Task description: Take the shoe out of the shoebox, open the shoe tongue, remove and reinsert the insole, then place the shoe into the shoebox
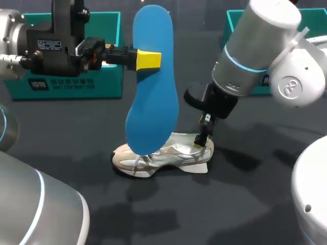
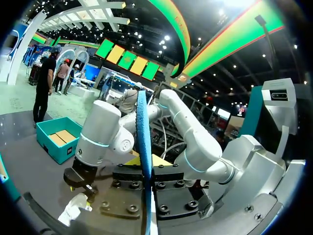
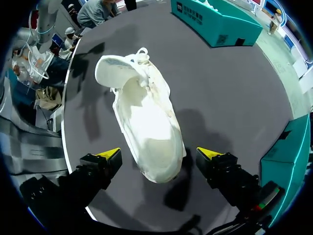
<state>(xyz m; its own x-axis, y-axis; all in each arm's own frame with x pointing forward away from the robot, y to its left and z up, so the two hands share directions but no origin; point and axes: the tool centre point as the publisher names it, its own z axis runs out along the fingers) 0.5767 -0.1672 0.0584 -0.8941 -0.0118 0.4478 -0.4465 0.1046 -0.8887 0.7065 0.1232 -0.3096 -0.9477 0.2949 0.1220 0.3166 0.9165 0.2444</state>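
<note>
My left gripper [image 1: 148,59] is shut on a blue insole [image 1: 152,97], holding it upright well above the table. In the left wrist view the insole [image 2: 142,127] appears edge-on between that gripper's [image 2: 145,161] yellow tips. Beneath it a white shoe [image 1: 162,155] lies on the dark table. My right gripper [image 1: 204,139] hovers at the shoe's heel end. In the right wrist view the right gripper [image 3: 159,154] stands open, its fingers on either side of the shoe [image 3: 145,110] and apart from it. The left wrist view also catches the shoe [image 2: 73,208] under my right arm.
A teal shoebox [image 1: 69,81] stands at the back left behind my left arm. Another teal box [image 1: 236,23] sits at the back right, mostly hidden by my right arm, and it also shows in the right wrist view [image 3: 217,22]. Dark tabletop [image 1: 153,214] lies in front of the shoe.
</note>
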